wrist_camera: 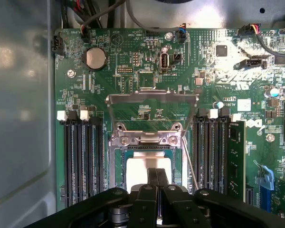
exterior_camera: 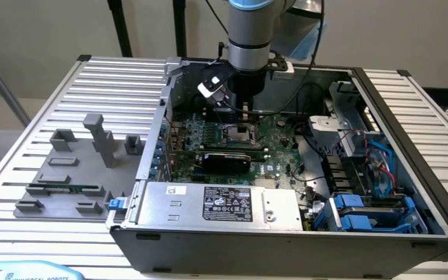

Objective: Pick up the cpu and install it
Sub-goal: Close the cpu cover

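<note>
Slatted metal tabletop point(exterior_camera: 21, 175), open computer case point(exterior_camera: 286, 254), pale wall point(exterior_camera: 37, 29) behind.
Your hand point(wrist_camera: 156, 173), fingers pressed together, is over the cpu point(wrist_camera: 135, 173), which lies in the green board's point(wrist_camera: 142, 61) socket point(wrist_camera: 145, 139).

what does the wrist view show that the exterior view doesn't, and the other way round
From the wrist view: the cpu lying flat beneath the shut gripper, the raised retention frame, a coin cell. From the exterior view: the grey tray of plastic blocks at its left, the power supply, the blue drive bays. In both: the green board and its socket.
</note>
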Controlling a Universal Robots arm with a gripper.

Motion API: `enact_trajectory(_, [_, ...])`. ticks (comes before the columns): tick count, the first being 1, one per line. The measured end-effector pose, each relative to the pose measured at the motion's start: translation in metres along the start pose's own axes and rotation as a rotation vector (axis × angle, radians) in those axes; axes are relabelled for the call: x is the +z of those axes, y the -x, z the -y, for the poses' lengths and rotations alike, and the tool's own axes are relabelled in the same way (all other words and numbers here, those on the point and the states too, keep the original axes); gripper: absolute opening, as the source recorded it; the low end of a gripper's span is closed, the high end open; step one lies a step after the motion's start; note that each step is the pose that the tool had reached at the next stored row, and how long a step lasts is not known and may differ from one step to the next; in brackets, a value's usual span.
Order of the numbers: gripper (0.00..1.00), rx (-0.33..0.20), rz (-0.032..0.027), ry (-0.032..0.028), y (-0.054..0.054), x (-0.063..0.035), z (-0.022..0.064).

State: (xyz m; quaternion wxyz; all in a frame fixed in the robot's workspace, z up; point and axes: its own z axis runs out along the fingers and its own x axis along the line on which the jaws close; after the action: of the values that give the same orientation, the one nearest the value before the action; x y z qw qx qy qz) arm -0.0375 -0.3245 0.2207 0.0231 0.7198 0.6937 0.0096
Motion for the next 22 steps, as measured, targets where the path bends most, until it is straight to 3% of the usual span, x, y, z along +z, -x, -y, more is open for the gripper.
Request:
enact_trajectory(9, [0.11,0.000,-0.0012,-0.0118,0.008,-0.0210,-0.0222])
enact_trajectory(17, [0.11,0.000,-0.0041,-0.0243,0.011,-0.0415,-0.0543])
enact_trajectory(22, [0.11,0.000,-0.0086,-0.0333,0.011,-0.0476,-0.0774])
